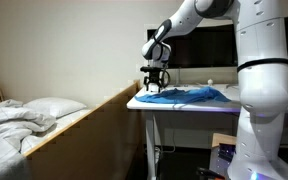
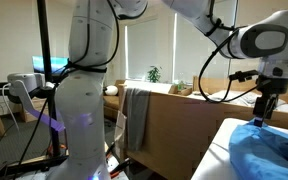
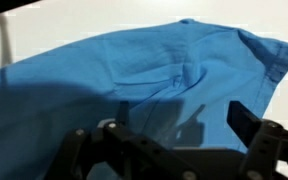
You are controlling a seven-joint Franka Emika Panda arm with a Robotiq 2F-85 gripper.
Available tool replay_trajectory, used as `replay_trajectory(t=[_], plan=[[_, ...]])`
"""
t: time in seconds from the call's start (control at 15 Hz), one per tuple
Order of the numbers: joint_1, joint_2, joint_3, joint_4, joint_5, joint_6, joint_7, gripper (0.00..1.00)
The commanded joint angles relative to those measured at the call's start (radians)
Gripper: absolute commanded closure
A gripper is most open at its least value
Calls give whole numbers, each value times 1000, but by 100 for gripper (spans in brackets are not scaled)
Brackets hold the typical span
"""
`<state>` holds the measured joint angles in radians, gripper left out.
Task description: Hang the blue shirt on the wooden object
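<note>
The black two-fingered gripper (image 1: pixel 156 84) hovered just above the crumpled blue shirt (image 1: pixel 191 95) on the white table (image 1: pixel 159 105) — its jaws spread apart, clamped on nothing.

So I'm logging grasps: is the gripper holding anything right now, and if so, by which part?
Nothing is held. The gripper is open over the blue shirt, which lies on the table, with no cloth between its fingers.
</note>
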<state>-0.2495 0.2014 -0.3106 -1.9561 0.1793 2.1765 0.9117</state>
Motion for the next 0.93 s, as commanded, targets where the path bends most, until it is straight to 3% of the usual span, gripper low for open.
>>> replay_trajectory(t=[0.0, 0.53, 0.6, 0.67, 0.87], plan=[[-12, 35, 13, -1, 73, 47, -2, 0], [-12, 82, 16, -17, 144, 66, -6, 0], [-10, 89, 15, -10, 139, 58, -1, 25], [-11, 91, 19, -7, 140, 47, -15, 27], [-7, 92, 20, 1, 126, 43, -20, 47]])
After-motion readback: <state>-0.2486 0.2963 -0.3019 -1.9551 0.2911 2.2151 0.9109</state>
